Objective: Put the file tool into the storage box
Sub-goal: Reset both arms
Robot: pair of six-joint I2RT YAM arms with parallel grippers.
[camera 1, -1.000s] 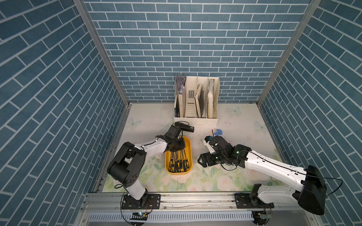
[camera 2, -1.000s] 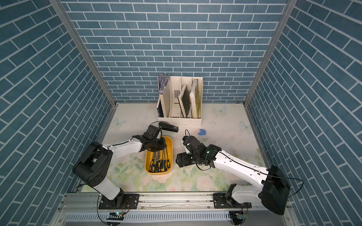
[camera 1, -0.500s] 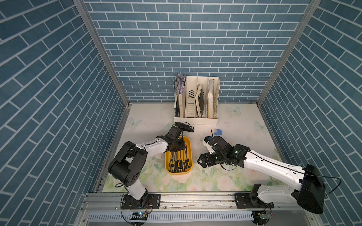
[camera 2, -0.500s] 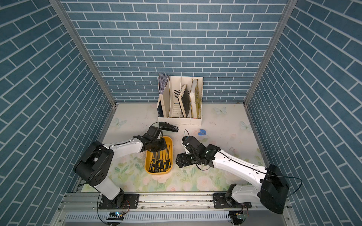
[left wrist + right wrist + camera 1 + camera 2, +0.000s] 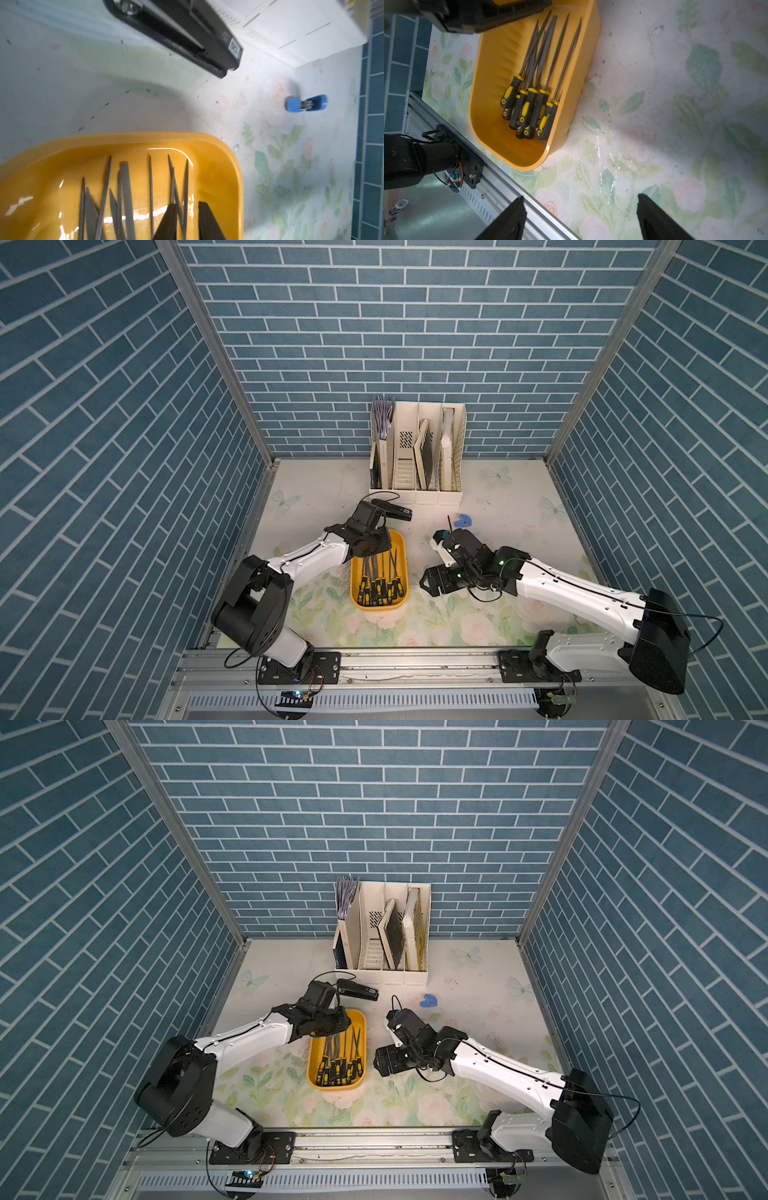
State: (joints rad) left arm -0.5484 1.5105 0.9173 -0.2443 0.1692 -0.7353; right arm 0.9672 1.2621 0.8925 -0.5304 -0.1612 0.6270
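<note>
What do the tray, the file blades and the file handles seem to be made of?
Tray: glossy moulded plastic, by its sharp highlights and rounded corners. Blades: dull grey metal, likely steel, thin and tapered. Handles: matt black-and-yellow, probably plastic or rubber.

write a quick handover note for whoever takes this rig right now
Left claw: slightly open, low over the far end of the shallow yellow-orange plastic storage tray, gripping nothing I can see.
Right claw: wide open, empty, over the floral mat beside the tray.
Done: the black-and-yellow-handled metal files lie in the tray, tips toward the left claw.
Left: no file shows outside the tray; probably just lift the left claw clear.
</note>
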